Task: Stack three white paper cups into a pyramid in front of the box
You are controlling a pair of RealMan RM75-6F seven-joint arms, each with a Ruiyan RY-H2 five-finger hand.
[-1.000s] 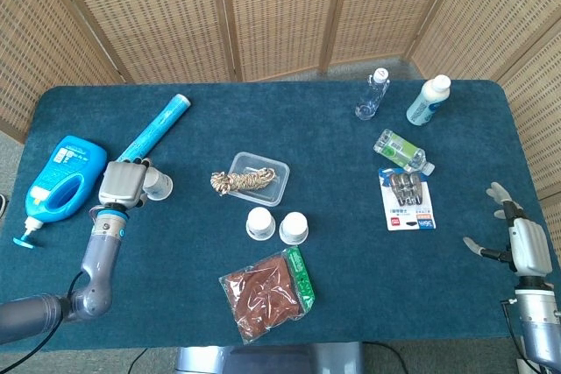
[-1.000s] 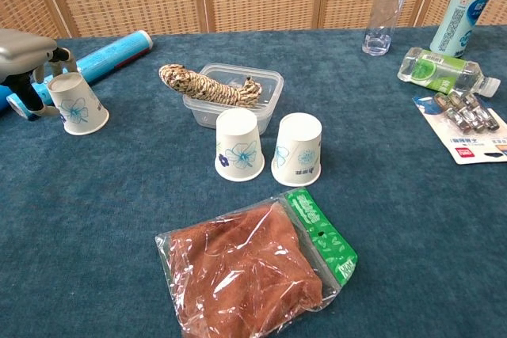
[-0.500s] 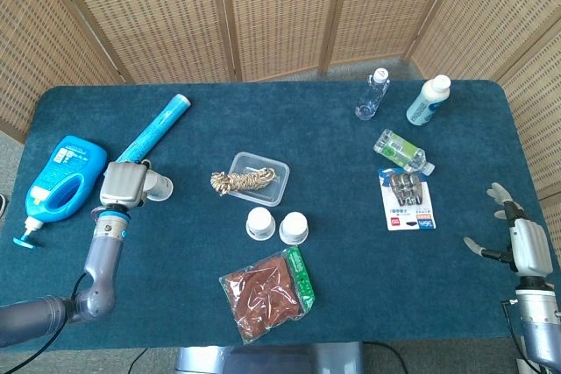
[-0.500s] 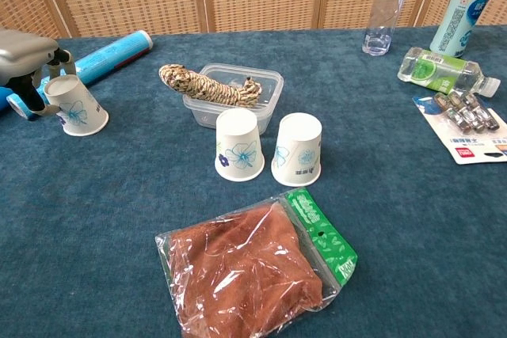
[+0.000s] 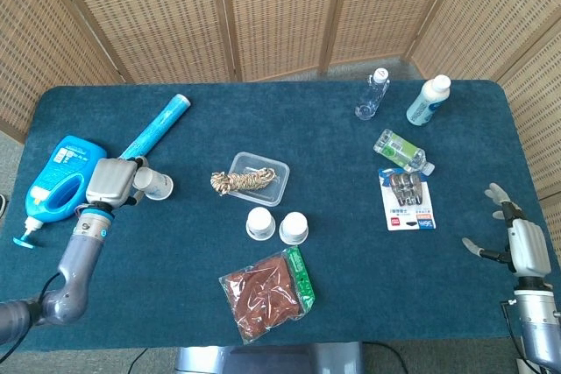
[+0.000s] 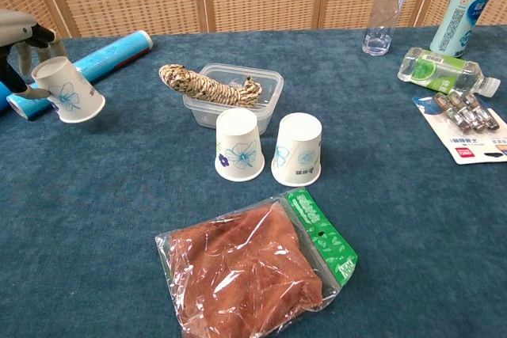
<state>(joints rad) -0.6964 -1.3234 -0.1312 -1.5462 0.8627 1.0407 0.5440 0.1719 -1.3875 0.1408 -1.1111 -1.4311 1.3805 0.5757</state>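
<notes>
Two white paper cups (image 5: 260, 223) (image 5: 294, 228) stand upside down side by side just in front of the clear plastic box (image 5: 258, 178); the chest view shows these cups (image 6: 239, 146) (image 6: 297, 150) before the box (image 6: 232, 94). My left hand (image 5: 109, 183) grips a third cup (image 5: 156, 185), lifted off the table and tilted; in the chest view that cup (image 6: 68, 90) hangs tilted at the far left, held by the left hand (image 6: 17, 33). My right hand (image 5: 515, 238) rests open at the table's right edge, holding nothing.
A rope bundle (image 6: 207, 88) lies across the box. A bagged brown cloth (image 6: 252, 270) lies in front of the cups. A blue tube (image 5: 154, 129) and detergent bottle (image 5: 60, 176) sit near the left hand. Bottles (image 5: 372, 94) (image 5: 428, 100) (image 5: 402, 151) and a pack of correction tapes are at right.
The left hand has lifted the third cup off the table and tilted it, drawing back slightly to the left. The right hand has not moved.
</notes>
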